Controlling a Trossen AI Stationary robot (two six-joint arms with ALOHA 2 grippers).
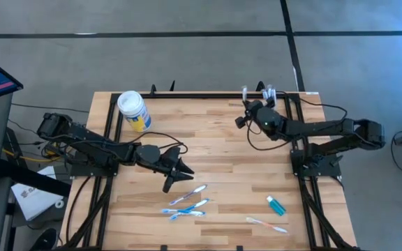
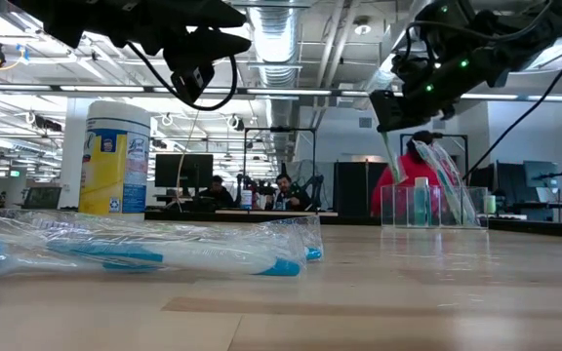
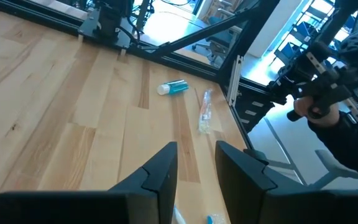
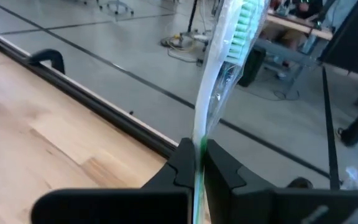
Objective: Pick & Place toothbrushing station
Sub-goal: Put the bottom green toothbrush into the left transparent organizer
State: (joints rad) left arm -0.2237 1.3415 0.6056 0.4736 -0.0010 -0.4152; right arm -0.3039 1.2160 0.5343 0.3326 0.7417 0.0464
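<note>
My right gripper (image 1: 247,106) hovers near the table's far edge, shut on a wrapped toothbrush (image 4: 219,68) with green bristles. Just to its right stands the toothbrushing station (image 1: 268,91), a see-through cup (image 2: 429,207) resting on its base at the far right corner. My left gripper (image 3: 194,177) is open and holds nothing. It hangs above the table's middle left (image 1: 178,172). Nearer the table's front edge lie several wrapped toothbrushes (image 1: 188,203) flat on the wood. My right gripper pinches the toothbrush's handle (image 4: 199,146) between its two fingers, through the clear wrapper. The brush runs on past the fingertips, with its green bristle head (image 4: 242,25) farthest from them. It is lifted clear of the table.
A white-lidded yellow-and-blue canister (image 1: 133,110) stands at the far left. A small blue tube (image 1: 276,205) and one more wrapped toothbrush (image 1: 267,224) lie near the front right. A black frame rail (image 1: 208,95) lines the far edge. People sit in the room behind.
</note>
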